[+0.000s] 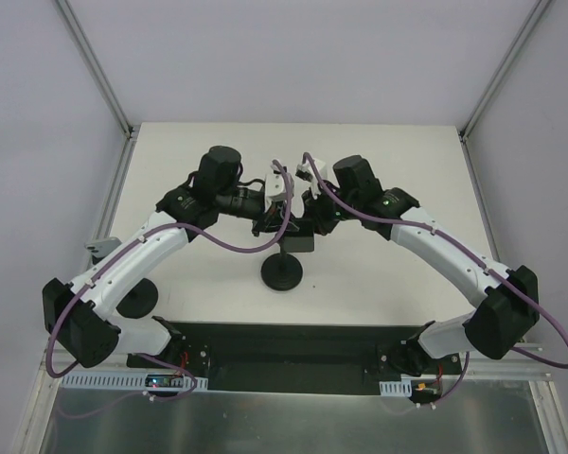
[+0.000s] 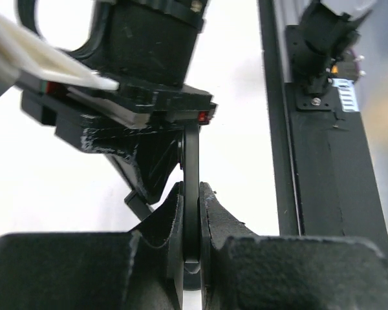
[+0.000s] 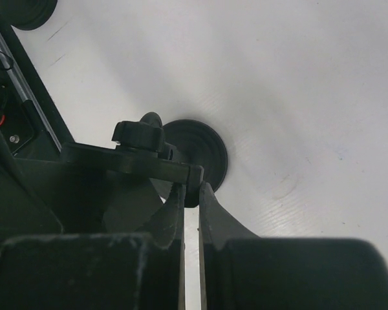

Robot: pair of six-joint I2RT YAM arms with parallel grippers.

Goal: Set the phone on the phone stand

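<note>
The phone (image 2: 191, 145) stand's head plate is a thin black slab seen edge-on in the left wrist view. My left gripper (image 2: 191, 188) is shut on its upper edge. The phone stand has a round black base (image 1: 282, 274) on the table mid-front, also in the right wrist view (image 3: 207, 152), and a black head plate (image 3: 116, 160) with a knob. My right gripper (image 3: 191, 188) is shut on the lip of that plate. In the top view both grippers, left (image 1: 268, 227) and right (image 1: 309, 224), meet just above the stand's head.
A second black round base (image 1: 137, 301) stands at the left front, also in the right wrist view (image 3: 29, 11). A black mounting rail (image 1: 284, 345) runs along the near edge. Metal frame posts rise at the back corners.
</note>
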